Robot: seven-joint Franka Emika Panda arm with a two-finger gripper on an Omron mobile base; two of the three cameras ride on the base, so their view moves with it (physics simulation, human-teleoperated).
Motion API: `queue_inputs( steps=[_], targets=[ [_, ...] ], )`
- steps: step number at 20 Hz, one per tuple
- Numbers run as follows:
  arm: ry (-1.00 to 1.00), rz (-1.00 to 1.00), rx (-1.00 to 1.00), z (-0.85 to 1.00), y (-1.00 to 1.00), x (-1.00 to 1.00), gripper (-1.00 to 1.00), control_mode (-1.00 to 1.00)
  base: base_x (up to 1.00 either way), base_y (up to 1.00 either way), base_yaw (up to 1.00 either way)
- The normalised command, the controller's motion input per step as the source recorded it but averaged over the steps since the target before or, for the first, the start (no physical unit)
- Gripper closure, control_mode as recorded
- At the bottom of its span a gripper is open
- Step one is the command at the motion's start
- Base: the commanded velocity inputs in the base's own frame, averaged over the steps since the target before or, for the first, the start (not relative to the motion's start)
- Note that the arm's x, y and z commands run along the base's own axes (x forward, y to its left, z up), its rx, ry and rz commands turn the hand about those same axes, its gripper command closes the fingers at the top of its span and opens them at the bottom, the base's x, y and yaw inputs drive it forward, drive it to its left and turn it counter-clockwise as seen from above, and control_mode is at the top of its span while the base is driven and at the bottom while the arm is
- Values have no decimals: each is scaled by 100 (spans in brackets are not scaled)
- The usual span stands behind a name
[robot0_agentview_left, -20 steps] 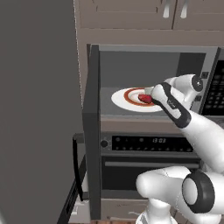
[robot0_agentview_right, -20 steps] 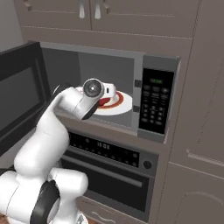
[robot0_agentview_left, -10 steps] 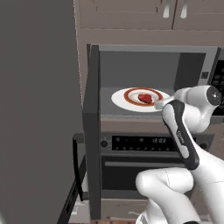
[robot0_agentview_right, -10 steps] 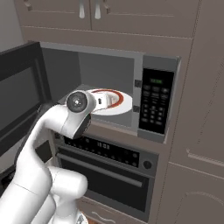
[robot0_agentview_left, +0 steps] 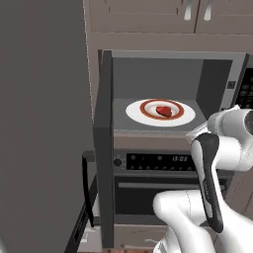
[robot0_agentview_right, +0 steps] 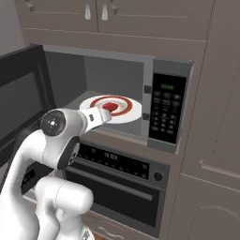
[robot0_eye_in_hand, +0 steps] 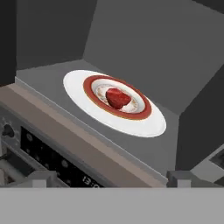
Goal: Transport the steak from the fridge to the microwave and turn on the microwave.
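In front of me stands a wall of brown wooden cabinets, with upper doors and metal handles. Below, a dark built-in oven shows a clock display.

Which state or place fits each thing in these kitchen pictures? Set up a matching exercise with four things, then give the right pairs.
Things:
1. steak
2. plate
3. microwave door
4. gripper

Places or states:
A. swung wide open
B. on the microwave floor
C. jaws open, empty, outside the cavity
D. in the middle of the red-rimmed plate

Pairs: 1-D, 2-B, 3-A, 4-C
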Motion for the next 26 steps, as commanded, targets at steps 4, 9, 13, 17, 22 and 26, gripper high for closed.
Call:
queue_inputs(
  steps=[4, 9, 13, 17, 22, 26],
  targets=[
    [0, 1, -30, 0, 0, -72, -100, -100, 0, 0, 0],
    [-8, 1, -27, 1, 1, -75, -100, -100, 0, 0, 0],
    [-46, 1, -17, -5, 3, -100, -100, -100, 0, 0, 0],
    [-43, 6, -15, 0, 24, -86, -100, -100, 0, 0, 0],
    [-31, 8, -24, -10, 59, -58, -100, -100, 0, 0, 0],
    [-28, 9, -27, -14, 69, -39, -100, -100, 0, 0, 0]
  ],
)
